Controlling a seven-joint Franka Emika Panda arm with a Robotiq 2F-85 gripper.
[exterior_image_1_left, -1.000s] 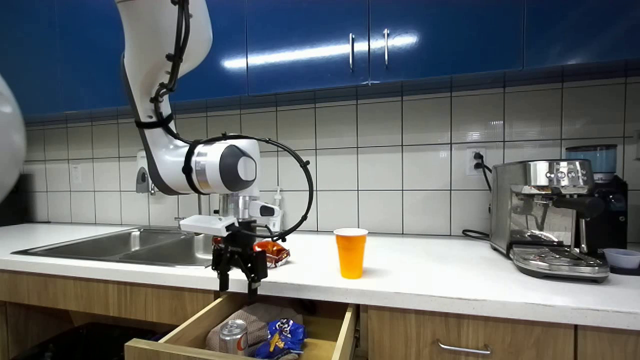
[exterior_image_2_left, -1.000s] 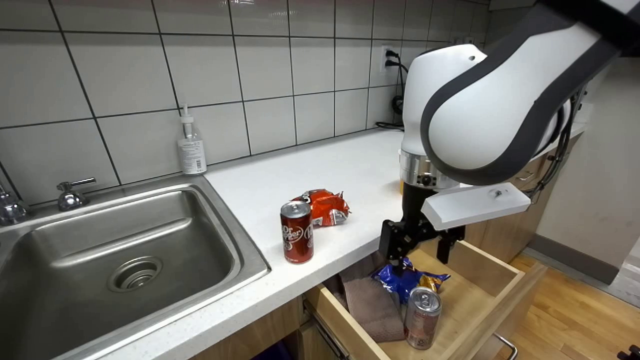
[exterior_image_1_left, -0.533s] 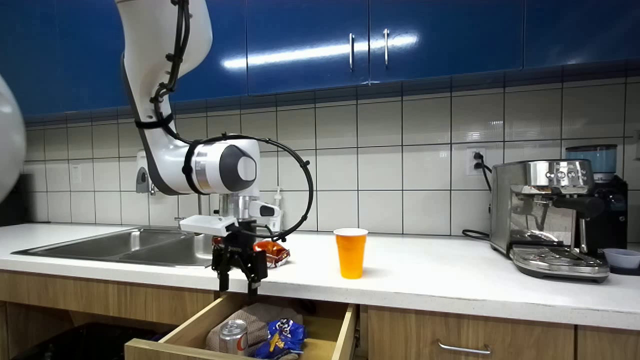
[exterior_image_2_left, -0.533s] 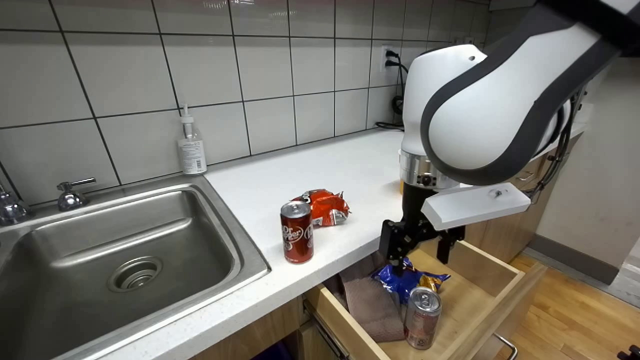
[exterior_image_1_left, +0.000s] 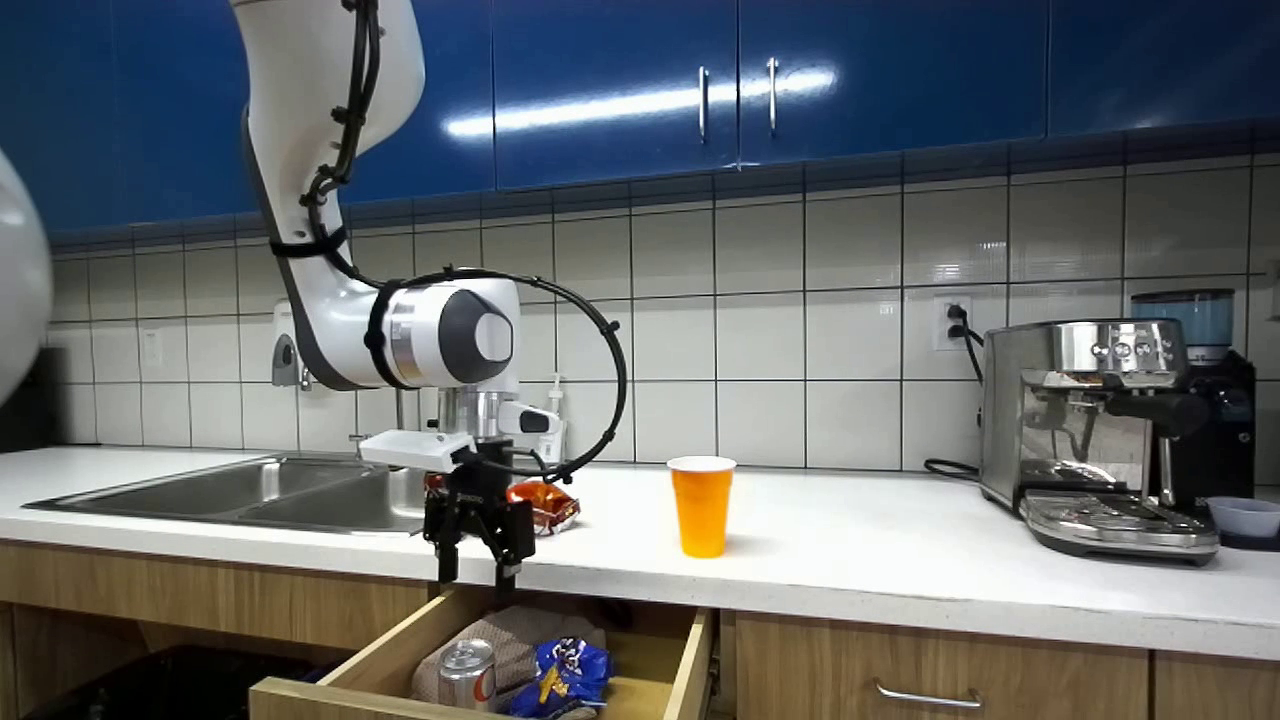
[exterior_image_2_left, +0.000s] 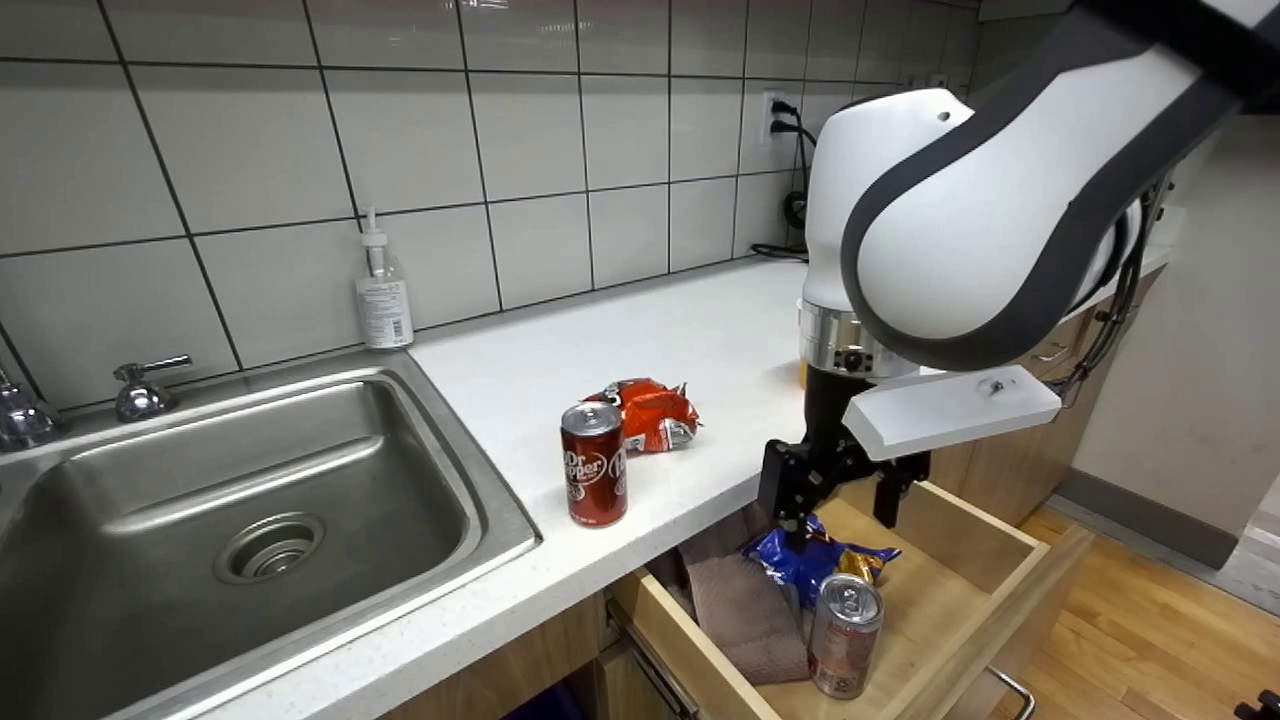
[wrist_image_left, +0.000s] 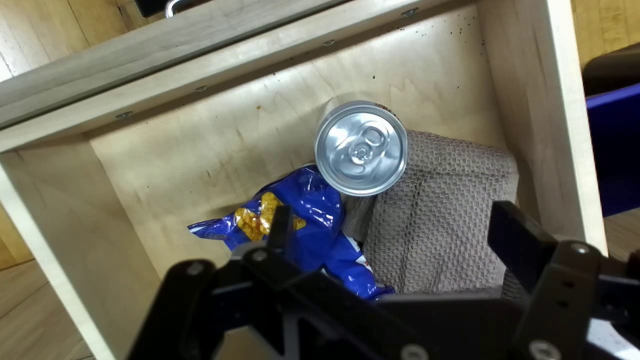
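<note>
White countertop spans the lower half of an exterior view, gripper over open drawer, jaws wide apart holding nothing, blue snack bag just below centre and can just above in wrist view.

A kitchen, with sink, tiled backsplash, blue overhead cabinets and espresso machine

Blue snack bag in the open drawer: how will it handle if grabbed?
Likely floppy: the blue snack bag is creased and crumpled, so it would probably fold when pinched. Its shiny surface suggests it could slip in a light grip. Dragging it might also nudge the can standing upright close beside it.
</note>
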